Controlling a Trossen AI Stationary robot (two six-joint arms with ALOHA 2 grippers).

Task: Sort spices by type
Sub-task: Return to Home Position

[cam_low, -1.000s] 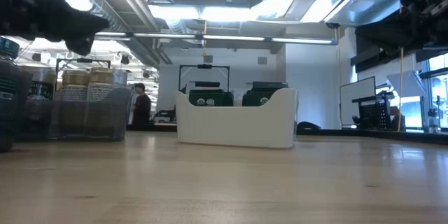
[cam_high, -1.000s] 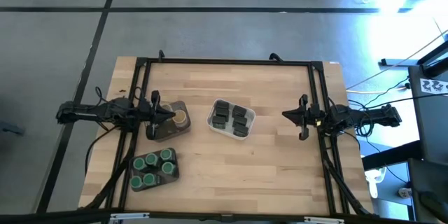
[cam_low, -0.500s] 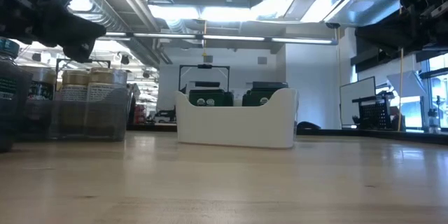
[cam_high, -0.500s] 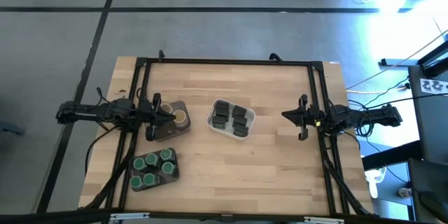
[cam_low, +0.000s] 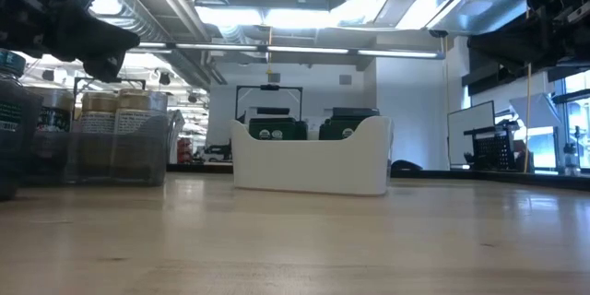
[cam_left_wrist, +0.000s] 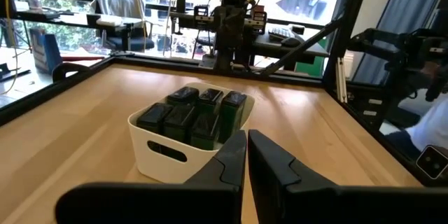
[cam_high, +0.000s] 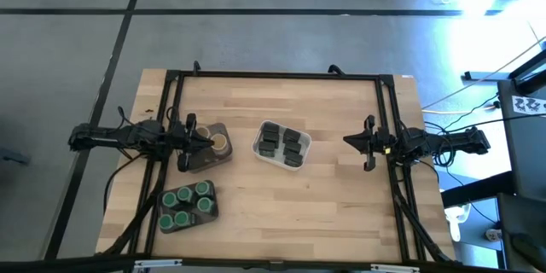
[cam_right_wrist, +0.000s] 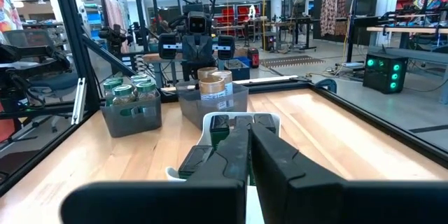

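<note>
Several dark squarish tins (cam_left_wrist: 193,113) stand upright in the white tray (cam_high: 282,145) at the table's middle. Tan-topped jars (cam_right_wrist: 215,84) stand in a dark grey tray (cam_high: 205,159) at the left. Several green-lidded jars (cam_high: 186,205) fill another dark tray at the near left. My left gripper (cam_high: 210,142) hovers shut and level above the tan jars' tray, pointing at the white tray (cam_left_wrist: 168,155). My right gripper (cam_high: 348,141) hovers shut and level at the right, pointing at the white tray from the other side. In both wrist views the shut fingertips (cam_left_wrist: 245,137) (cam_right_wrist: 248,123) hold nothing.
A black frame (cam_high: 273,74) runs along the table's far, left and right edges. Bare wood (cam_high: 307,205) lies between the white tray and the near edge. The room beyond holds desks, monitors and other equipment.
My left gripper has rolled a little about its own pointing line without leaving its place above the tan jars' tray. The jars, tins and trays have not moved.
</note>
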